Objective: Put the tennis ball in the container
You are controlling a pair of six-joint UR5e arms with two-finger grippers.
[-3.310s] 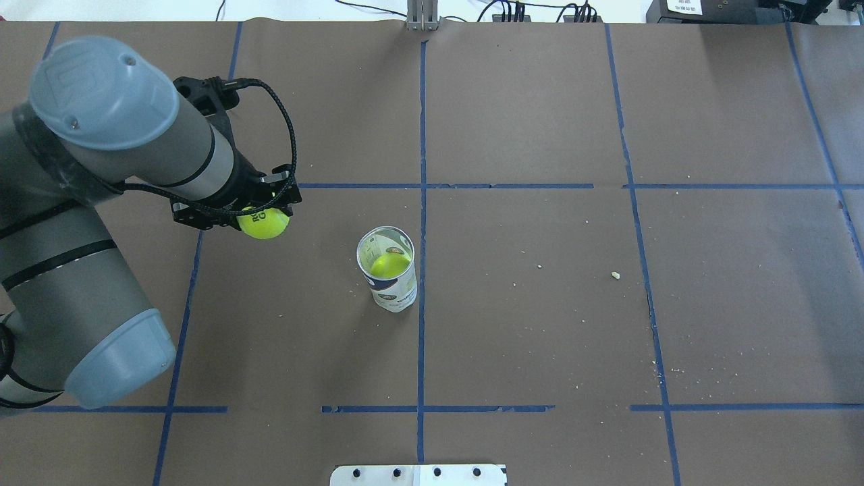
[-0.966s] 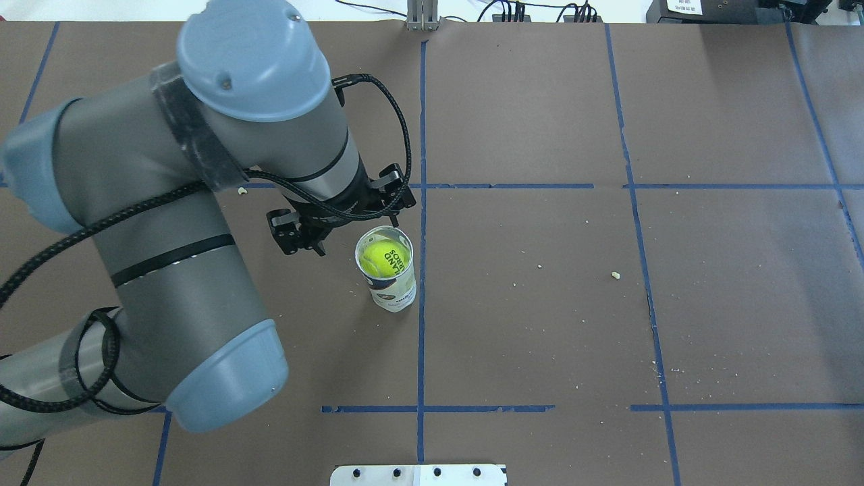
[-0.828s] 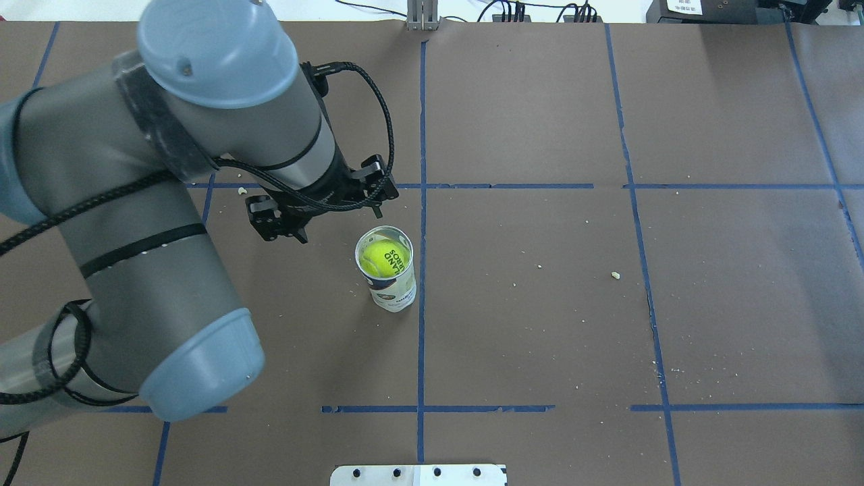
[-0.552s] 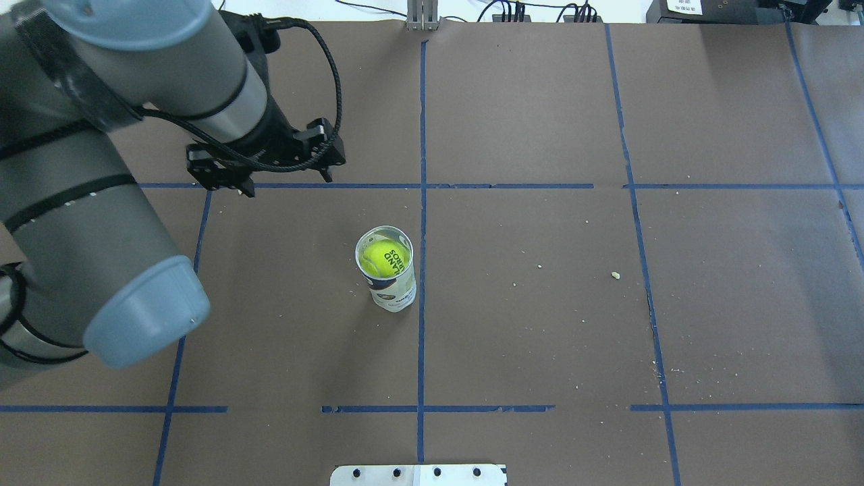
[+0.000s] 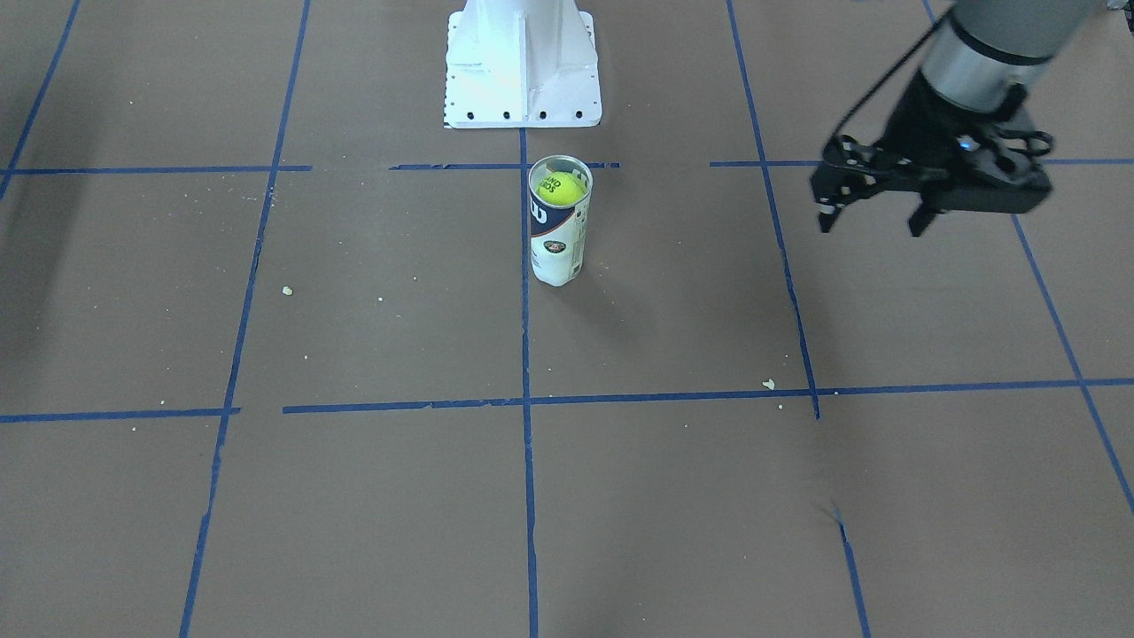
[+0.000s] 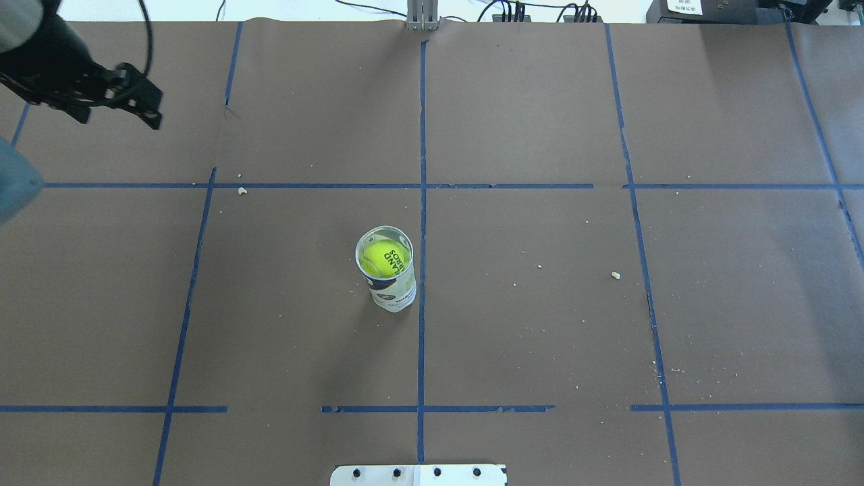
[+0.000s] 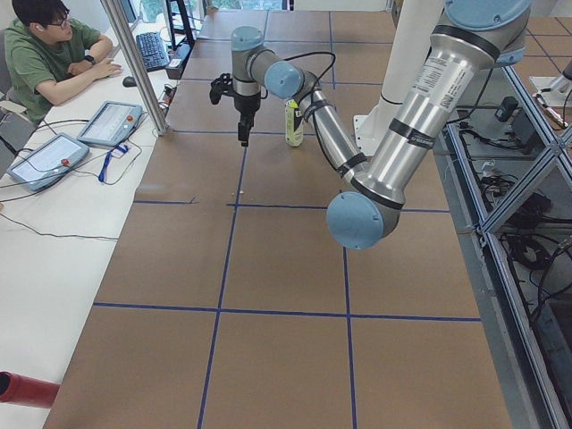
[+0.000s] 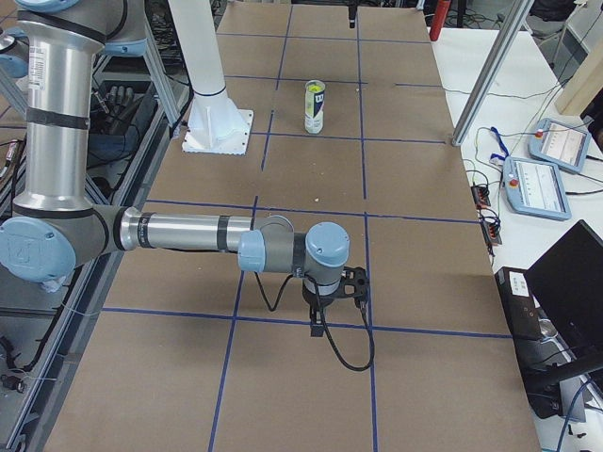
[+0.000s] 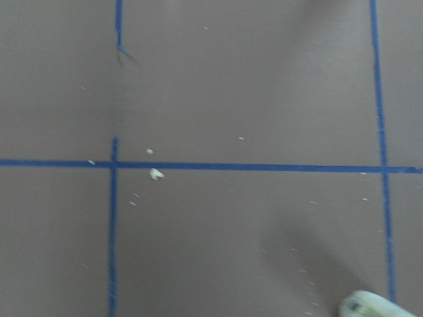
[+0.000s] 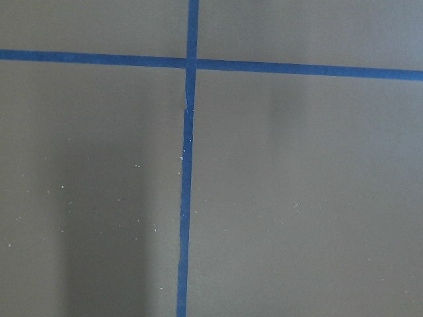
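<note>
The tennis ball (image 6: 385, 258) sits inside the container (image 6: 395, 291), which stands upright mid-worktop (image 6: 540, 337). The left gripper (image 5: 873, 215) hangs well apart, its fingers spread wide and empty. The right gripper (image 8: 325, 309) is empty, its open or closed state unclear. Ball likely light, fuzzy, compressible — grasp across its widest girth.

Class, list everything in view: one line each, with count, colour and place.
container: one, clear with navy-white label, upright mid-table
tennis ball: one visible, yellow-green, at the container's mouth
table: one, brown with blue tape grid
crumbs: several, pale, scattered on table
base: one, white, robot's table edge
operator: one, green shirt, seated at side desk
left gripper: one, black, open, empty, raised away from container
right gripper: one, black, near table, empty, open or closed state unclear
</note>
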